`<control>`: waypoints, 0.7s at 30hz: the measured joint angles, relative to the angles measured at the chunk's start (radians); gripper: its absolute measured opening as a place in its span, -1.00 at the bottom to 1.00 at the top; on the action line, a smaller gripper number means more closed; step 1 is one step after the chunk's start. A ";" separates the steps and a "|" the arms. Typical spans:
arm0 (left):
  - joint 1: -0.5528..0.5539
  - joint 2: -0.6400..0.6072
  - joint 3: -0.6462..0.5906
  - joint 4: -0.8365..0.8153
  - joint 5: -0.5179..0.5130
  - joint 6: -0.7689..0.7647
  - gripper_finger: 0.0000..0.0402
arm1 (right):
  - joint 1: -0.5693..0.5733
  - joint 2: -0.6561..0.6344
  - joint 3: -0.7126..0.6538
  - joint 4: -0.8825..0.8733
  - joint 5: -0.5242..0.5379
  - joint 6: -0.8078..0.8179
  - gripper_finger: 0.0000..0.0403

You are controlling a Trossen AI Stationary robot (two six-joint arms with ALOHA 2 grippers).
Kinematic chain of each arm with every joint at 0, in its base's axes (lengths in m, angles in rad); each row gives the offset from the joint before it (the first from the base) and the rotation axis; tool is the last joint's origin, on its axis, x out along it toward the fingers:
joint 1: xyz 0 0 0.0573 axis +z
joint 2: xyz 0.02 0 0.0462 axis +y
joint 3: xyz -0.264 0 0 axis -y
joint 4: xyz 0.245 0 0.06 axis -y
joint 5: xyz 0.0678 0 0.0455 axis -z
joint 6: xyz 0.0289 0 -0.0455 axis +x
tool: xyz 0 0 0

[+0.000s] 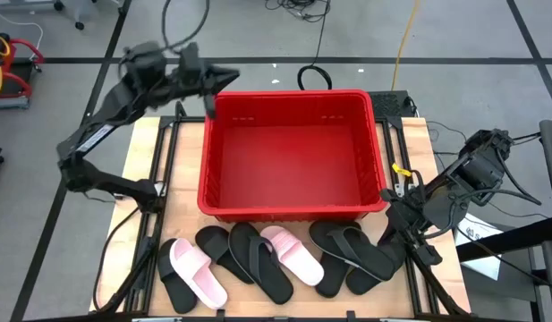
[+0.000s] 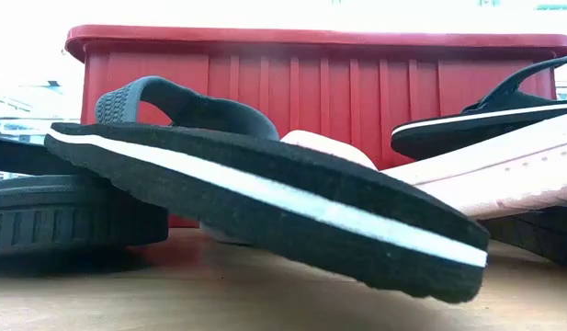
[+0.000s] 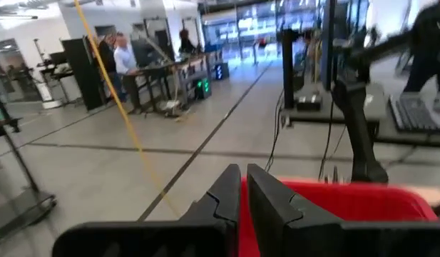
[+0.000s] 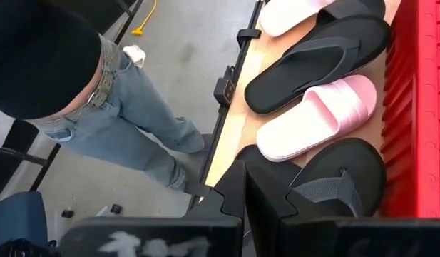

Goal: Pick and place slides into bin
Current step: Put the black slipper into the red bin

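The red bin (image 1: 293,210) stands in the middle of the table. Several black slides (image 1: 258,259) and two pink slides (image 1: 197,273) lie in an overlapping row between the bin and the near edge. In the low view, a black slide with a white stripe (image 2: 265,193) lies tilted in front of the bin's wall (image 2: 357,83). My left gripper (image 1: 220,85) hovers level at the bin's far left corner, shut on nothing. My right gripper (image 4: 242,178) is shut and empty above the row's right end, over a black slide (image 4: 341,182).
A person in jeans (image 4: 134,121) stands close to the table's near edge by the slides. Other people stand far off in the room (image 3: 123,61). Cables lie on the floor behind the bin (image 1: 313,79).
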 joint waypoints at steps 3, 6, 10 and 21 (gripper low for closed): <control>-0.105 -0.056 0.000 -0.110 -0.176 0.025 -0.87 | 0.017 -0.001 -0.028 -0.003 -0.001 0.002 -1.00; -0.224 -0.092 0.000 -0.204 -0.318 0.034 -0.87 | 0.040 0.000 -0.084 -0.003 0.000 0.002 -1.00; -0.374 -0.104 0.000 -0.294 -0.457 0.004 -0.87 | 0.066 -0.006 -0.187 0.062 0.000 0.003 -1.00; -0.663 -0.018 0.000 -0.393 -0.595 -0.014 -0.87 | 0.103 -0.080 -0.554 0.450 0.058 0.123 -1.00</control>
